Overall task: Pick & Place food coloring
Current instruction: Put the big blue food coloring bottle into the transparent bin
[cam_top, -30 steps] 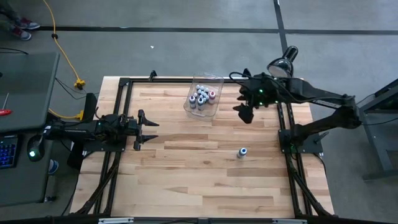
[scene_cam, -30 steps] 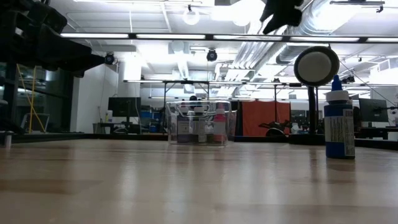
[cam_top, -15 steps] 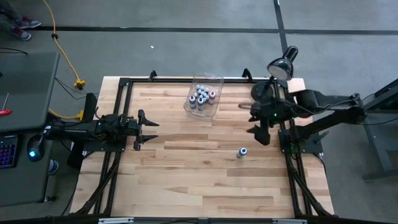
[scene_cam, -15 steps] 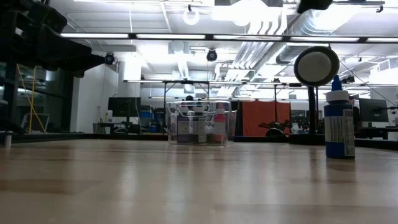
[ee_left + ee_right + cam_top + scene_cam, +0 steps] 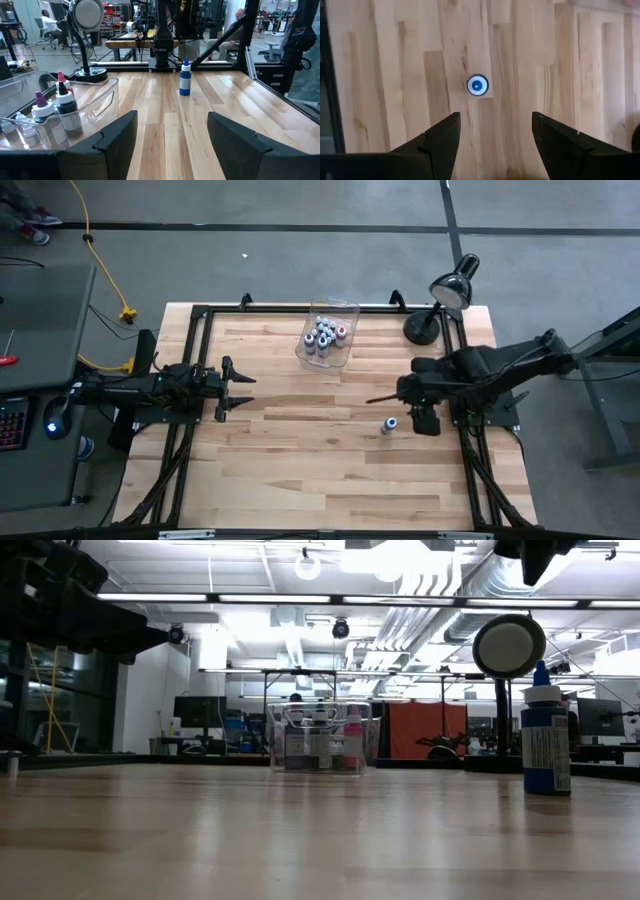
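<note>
A lone blue food coloring bottle [image 5: 389, 424] with a whitish cap stands upright on the wooden table, right of centre; it also shows in the low view [image 5: 545, 740], the left wrist view [image 5: 185, 78] and, cap-on, the right wrist view [image 5: 477, 85]. Several more bottles [image 5: 324, 335] stand in the clear plastic bin [image 5: 343, 355] near the far edge. My right gripper [image 5: 420, 416] hangs high above the table, just right of the lone bottle, pointing down, open [image 5: 492, 135], touching nothing. My left gripper [image 5: 236, 387] waits open at the table's left [image 5: 172, 142].
A black desk lamp [image 5: 447, 292] stands at the far right corner, its base [image 5: 419, 331] on the table. A black metal frame [image 5: 200, 315] runs along the table's edges. Bare wood lies between the bin and the lone bottle.
My right gripper has swung from beside the bin at the far side toward the near edge and the right, ending over the lone blue bottle with its fingers tipped down. The bottles and the bin have stayed where they were.
</note>
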`<action>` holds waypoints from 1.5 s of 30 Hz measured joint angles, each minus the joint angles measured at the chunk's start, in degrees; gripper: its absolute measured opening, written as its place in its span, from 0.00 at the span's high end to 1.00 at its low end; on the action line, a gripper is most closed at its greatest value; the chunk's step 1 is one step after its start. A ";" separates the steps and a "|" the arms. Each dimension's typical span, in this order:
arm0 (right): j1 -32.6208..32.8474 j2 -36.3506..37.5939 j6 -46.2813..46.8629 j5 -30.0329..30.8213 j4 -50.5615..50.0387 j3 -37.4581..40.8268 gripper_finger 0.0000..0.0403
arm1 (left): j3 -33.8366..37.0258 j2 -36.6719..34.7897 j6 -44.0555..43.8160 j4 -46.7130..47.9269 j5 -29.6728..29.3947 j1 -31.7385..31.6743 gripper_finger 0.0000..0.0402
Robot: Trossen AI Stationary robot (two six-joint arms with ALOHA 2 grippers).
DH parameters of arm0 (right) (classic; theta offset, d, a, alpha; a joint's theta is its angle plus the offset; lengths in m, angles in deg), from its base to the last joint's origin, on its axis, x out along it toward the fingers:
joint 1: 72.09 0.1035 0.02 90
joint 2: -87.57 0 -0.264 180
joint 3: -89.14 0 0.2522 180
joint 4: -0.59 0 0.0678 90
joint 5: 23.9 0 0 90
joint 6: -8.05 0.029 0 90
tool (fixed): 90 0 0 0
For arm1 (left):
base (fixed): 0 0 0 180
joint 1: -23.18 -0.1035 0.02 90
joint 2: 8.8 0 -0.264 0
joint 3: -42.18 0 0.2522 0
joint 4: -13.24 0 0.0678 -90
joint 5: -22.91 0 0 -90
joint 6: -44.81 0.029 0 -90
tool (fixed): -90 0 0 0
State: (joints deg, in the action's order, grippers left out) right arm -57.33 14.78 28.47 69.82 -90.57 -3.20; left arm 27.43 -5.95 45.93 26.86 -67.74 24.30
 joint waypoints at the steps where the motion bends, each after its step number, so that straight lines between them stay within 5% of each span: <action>1: 0.40 -0.70 0.37 0.01 -0.19 0.00 0.42 | -0.01 0.00 0.00 0.00 0.00 0.02 0.41; 7: 1.60 -4.41 8.96 -0.87 -0.84 0.02 0.42 | 0.00 0.01 0.00 0.00 0.00 0.01 0.41; 17: 1.56 -5.25 37.48 -7.79 9.97 9.97 0.42 | 0.01 0.00 0.00 0.00 0.00 0.02 0.41; 25: 1.37 -5.27 54.81 -4.91 17.85 16.02 0.42 | 0.01 0.02 0.00 0.00 0.00 0.00 0.41; 33: -0.15 -5.27 59.30 -2.98 21.28 19.82 0.42 | 0.01 0.00 0.00 0.00 0.00 0.00 0.41; 45: -1.64 -10.72 58.16 -8.48 23.59 20.37 0.42 | 0.01 0.02 0.00 0.00 0.00 0.00 0.41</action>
State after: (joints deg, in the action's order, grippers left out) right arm -58.97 4.06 86.64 61.34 -66.97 17.17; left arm 27.44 -5.93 45.93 26.86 -67.74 24.30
